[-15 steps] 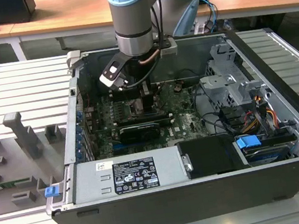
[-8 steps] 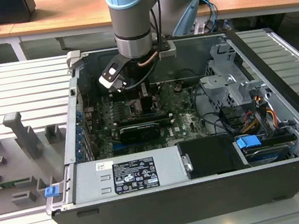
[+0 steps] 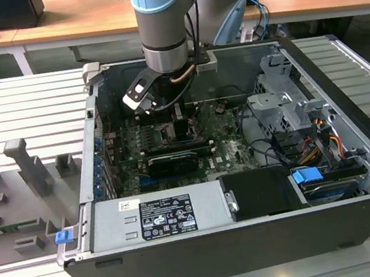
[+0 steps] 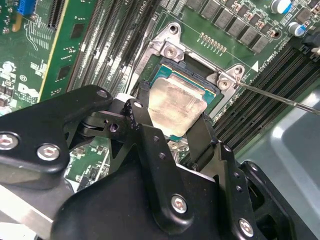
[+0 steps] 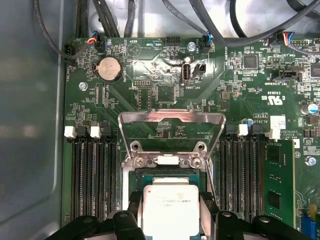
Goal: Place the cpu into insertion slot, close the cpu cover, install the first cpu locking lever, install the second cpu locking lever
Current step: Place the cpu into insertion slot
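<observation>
The cpu (image 4: 175, 100) lies flat, metal top facing the wrist, directly over the socket. The 2 fingers (image 4: 141, 119) of the gripper (image 4: 172, 120) pinch it by 2 opposite edges. Being square, it shows no long axis. I cannot tell whether it is seated. Just beyond the fingertips the cpu cover (image 5: 170, 116) stands swung open. In the exterior view the arm (image 3: 164, 37) drops vertically into the computer case (image 3: 257, 246), its wrist pointing down at the motherboard (image 3: 232, 149).

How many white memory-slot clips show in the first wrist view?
4: two white clips on the coin battery's side of the cover, two on the memory stick's side. Others may be hidden.
</observation>
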